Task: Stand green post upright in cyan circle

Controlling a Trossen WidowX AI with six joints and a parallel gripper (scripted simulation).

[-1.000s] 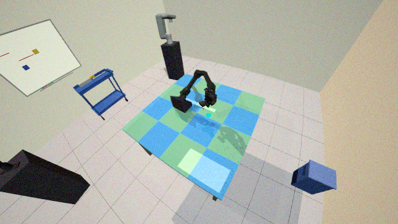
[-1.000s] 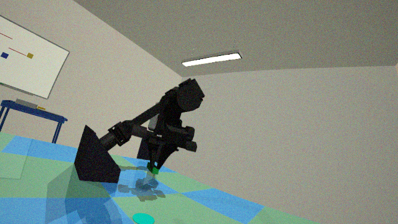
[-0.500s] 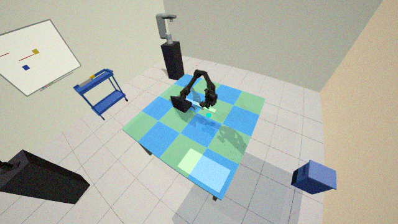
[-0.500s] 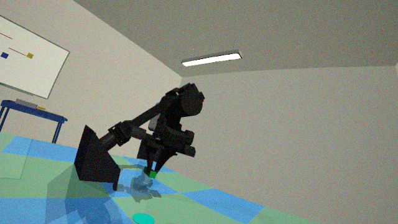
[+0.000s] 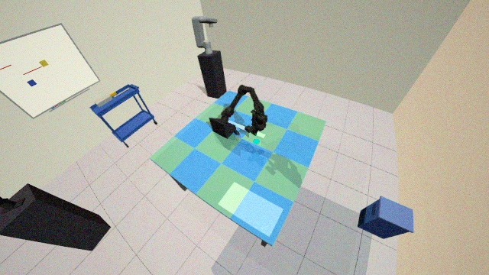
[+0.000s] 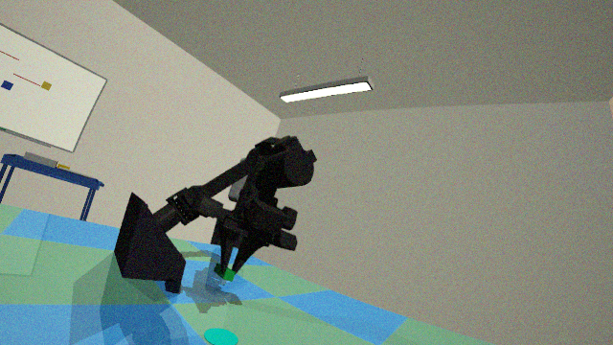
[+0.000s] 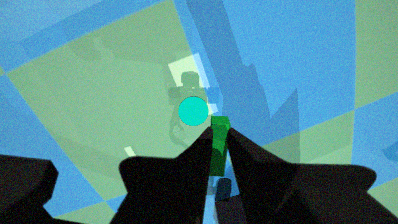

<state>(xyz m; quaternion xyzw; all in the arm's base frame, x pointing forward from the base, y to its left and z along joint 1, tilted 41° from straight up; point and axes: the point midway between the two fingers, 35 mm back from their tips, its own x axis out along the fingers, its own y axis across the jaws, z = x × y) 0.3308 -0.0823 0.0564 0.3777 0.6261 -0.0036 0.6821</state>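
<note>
The green post (image 6: 224, 272) (image 7: 219, 150) is held between the fingertips, above the table. In the wrist view its near end face is bright and its body runs back between the fingers; its exact tilt is hard to tell. My gripper (image 5: 251, 132) (image 6: 229, 272) (image 7: 219, 131) points down and is shut on the post. The cyan circle (image 5: 256, 141) (image 6: 220, 336) (image 7: 193, 111) lies flat and bare on the table. In the wrist view it shows up and left of the post. The post cannot be made out in the top view.
The table (image 5: 199, 168) (image 6: 330, 307) has a blue and green checker top with light patches and arm shadows. The black arm base (image 5: 221, 128) (image 6: 148, 249) stands beside the gripper. A blue cart (image 5: 134, 121), a dark pedestal (image 5: 212, 74) and a blue box (image 5: 395, 219) stand off the table.
</note>
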